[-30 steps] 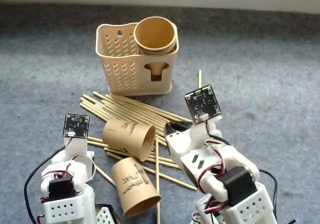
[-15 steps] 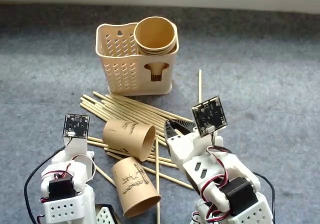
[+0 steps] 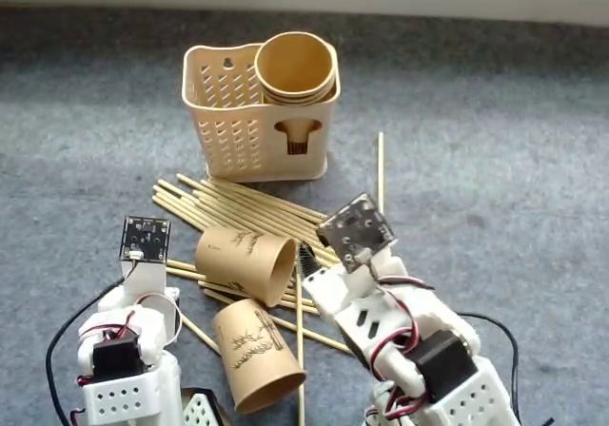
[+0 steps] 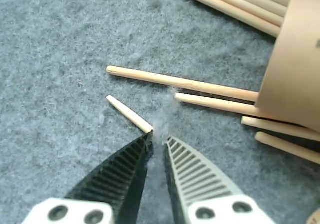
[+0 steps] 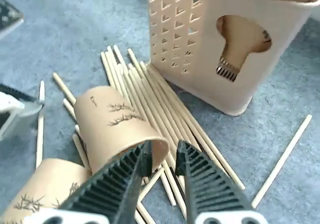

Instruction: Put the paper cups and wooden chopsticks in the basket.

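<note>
One broad grey tabletop (image 3: 533,112), fuzzy like felt, underneath everything; probably soft enough to keep round sticks from rolling far.

Two white plastic arms at the near edge, red and black wires looped along them: right arm (image 3: 400,331) bent forward over the clutter, left arm (image 3: 128,350) tucked low.

Next in size, a cream plastic basket (image 3: 238,131), upright at the far side, boxy, punched with rows of small holes, with a keyhole-shaped cutout in front. Nested in one end, mouths up, a stack of paper cups (image 3: 295,65); judged as work already done.

Two more paper cups on their sides, tan, smooth, tapered, printed with dark twig drawings: middle cup (image 3: 245,262) resting across the sticks, near cup (image 3: 255,355) between the two arms.

Wooden chopsticks (image 3: 247,212), pale, thin and round, fanned in a loose heap between basket and arms; none visibly in the basket. One stray stick (image 3: 381,169) apart from the heap, beyond the right arm.

Right pincer (image 5: 162,151), ribbed jaws partly open and holding nothing, poised just over the middle cup's rim, seemingly lined up to pinch that thin paper edge.

Left pincer (image 4: 159,140), barely apart and empty, low to the felt, dark tip over a stick that runs on behind the fingers toward the near cup.
</note>
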Available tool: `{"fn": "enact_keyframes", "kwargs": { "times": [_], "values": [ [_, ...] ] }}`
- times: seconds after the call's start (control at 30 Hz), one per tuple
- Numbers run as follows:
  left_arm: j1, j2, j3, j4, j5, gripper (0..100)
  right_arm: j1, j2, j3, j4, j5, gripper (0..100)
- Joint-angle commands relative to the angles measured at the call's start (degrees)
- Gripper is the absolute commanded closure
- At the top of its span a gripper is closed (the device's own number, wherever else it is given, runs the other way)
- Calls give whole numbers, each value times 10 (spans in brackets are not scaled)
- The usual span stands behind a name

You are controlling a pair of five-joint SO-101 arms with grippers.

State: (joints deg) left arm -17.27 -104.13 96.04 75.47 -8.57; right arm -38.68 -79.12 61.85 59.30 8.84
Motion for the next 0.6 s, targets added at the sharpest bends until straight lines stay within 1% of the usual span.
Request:
{"fn": "enact_keyframes", "kwargs": {
  "times": [0.0, 0.13, 0.27, 0.37, 0.57],
  "values": [
    [-4, -2, 11, 3, -1, 947, -19, 59, -5, -2, 55, 899],
    [-4, -2, 11, 3, -1, 947, -21, 143, -6, -2, 108, 893],
    [-4, -2, 11, 3, -1, 947, -19, 207, -8, -7, 134, 830],
    [-4, -2, 11, 3, -1, 947, -20, 233, -8, -13, 164, 820],
    [-4, -2, 11, 3, -1, 947, -18, 241, -7, -81, 225, 821]
  ]
}}
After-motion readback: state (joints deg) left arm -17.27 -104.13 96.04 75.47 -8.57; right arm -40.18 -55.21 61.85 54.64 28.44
